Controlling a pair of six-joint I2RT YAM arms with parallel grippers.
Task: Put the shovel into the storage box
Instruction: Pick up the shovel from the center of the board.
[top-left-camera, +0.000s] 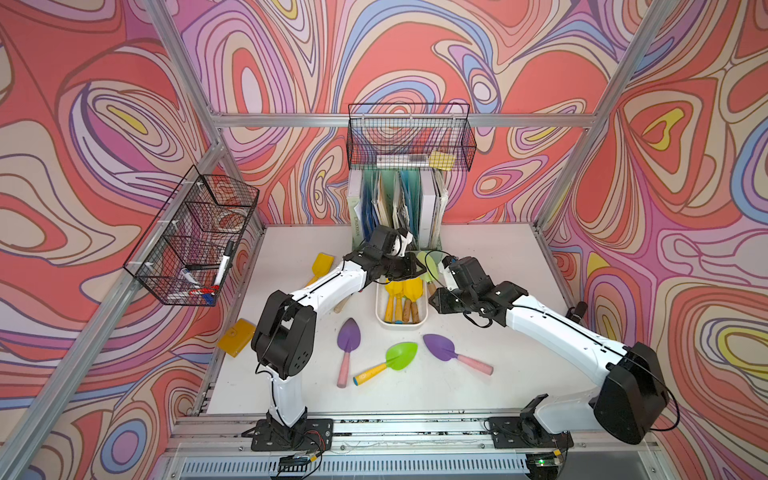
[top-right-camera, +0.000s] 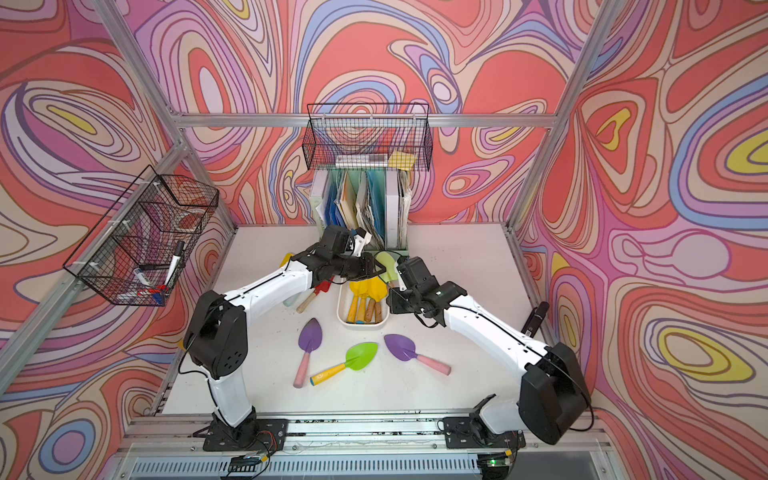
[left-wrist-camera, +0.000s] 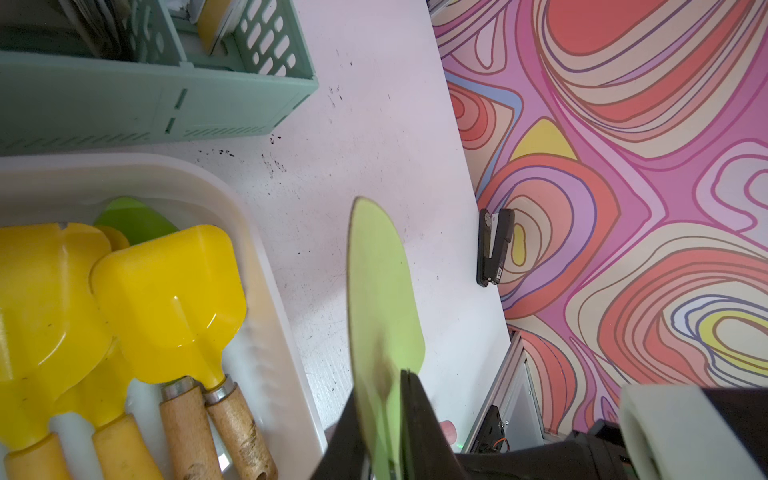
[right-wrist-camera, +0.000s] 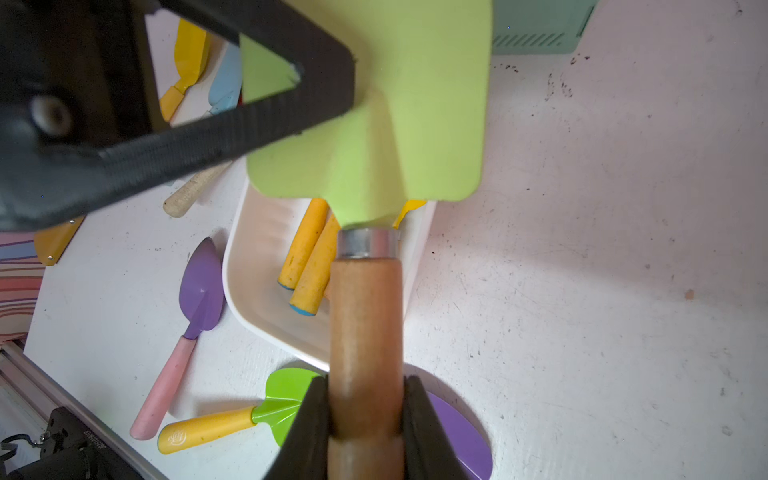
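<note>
A light-green shovel (right-wrist-camera: 415, 104) with a wooden handle (right-wrist-camera: 365, 316) hangs just over the far right corner of the white storage box (top-left-camera: 401, 325), held at one end. My left gripper (left-wrist-camera: 390, 382) is closing on its thin blade (left-wrist-camera: 380, 282). My right gripper (right-wrist-camera: 365, 399) is shut on the handle. In both top views the two grippers (top-left-camera: 415, 266) (top-left-camera: 436, 286) meet beside the box's far end (top-right-camera: 361, 325). Several yellow shovels (left-wrist-camera: 174, 299) lie inside the box (left-wrist-camera: 266, 266).
Two purple shovels (top-left-camera: 348, 336) (top-left-camera: 441, 347) and a green one with a yellow handle (top-left-camera: 400, 355) lie on the table in front of the box. A yellow shovel (top-left-camera: 322, 264) lies to the left. The mint-green file holder (left-wrist-camera: 166, 104) stands behind it, and black wire baskets (top-left-camera: 409, 137) (top-left-camera: 195, 237) hang above.
</note>
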